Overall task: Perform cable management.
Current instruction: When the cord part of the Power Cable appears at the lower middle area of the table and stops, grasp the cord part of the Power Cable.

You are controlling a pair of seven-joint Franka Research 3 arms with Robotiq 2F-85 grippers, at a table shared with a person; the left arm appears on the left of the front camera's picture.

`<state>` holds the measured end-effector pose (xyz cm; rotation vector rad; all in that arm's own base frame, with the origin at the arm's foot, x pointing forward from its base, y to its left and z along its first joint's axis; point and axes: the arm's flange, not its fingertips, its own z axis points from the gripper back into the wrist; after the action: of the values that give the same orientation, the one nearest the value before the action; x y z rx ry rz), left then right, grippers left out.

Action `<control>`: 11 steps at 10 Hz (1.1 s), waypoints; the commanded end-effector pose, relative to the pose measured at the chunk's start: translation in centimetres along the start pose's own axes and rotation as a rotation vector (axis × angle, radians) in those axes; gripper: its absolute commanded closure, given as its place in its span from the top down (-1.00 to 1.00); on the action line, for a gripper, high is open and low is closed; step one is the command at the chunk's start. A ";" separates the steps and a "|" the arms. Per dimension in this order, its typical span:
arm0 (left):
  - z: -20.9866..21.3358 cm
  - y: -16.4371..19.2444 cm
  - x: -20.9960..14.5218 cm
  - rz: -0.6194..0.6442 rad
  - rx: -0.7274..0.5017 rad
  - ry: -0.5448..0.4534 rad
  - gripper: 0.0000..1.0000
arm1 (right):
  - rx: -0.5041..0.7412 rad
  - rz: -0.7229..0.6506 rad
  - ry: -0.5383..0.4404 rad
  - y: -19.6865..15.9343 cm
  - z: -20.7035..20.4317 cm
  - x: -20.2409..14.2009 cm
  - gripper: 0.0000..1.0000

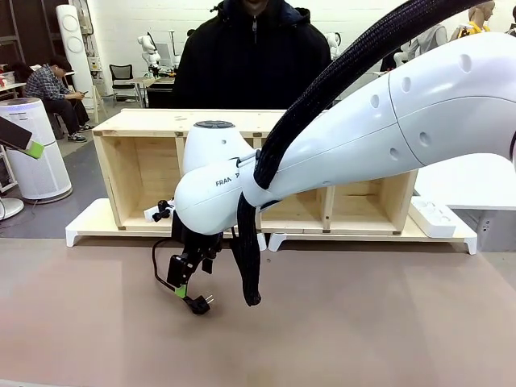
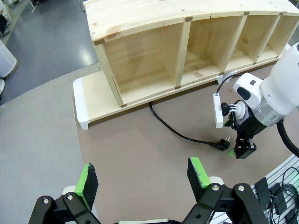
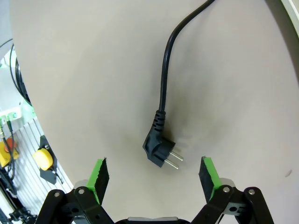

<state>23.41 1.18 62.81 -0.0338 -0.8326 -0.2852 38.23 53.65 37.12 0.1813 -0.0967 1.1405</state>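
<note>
Where cable (image 3: 164,70) ends, plug (image 3: 159,150) lies on table (image 3: 70,70).

A wooden shelf (image 1: 153,122) (open compartments facing the near edge) stands along the table's (image 1: 387,322) far edge, a white power strip (image 1: 434,216) by its right end, a person (image 1: 242,60) behind.

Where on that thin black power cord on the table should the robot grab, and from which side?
Probably the small round black plug, from straight above. It lies flat on the brown table, its two metal pins pointing sideways, and is thicker than the thin black cord. The open right hand hovers over it; a wrist turn would keep the fingers off the pins.
</note>
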 end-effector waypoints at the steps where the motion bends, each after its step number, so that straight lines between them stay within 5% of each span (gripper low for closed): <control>1: 0.0 0.1 0.1 0.006 0.001 -0.005 1.00 | 0.001 0.004 0.001 0.0 -0.1 0.0 1.00; 11: 0.0 0.1 0.1 0.006 0.001 -0.005 1.00 | -0.037 0.079 0.004 0.6 -3.7 1.2 1.00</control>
<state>23.41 1.18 62.81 -0.0338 -0.8326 -0.2852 37.60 54.85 33.85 0.1517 -0.1046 1.2051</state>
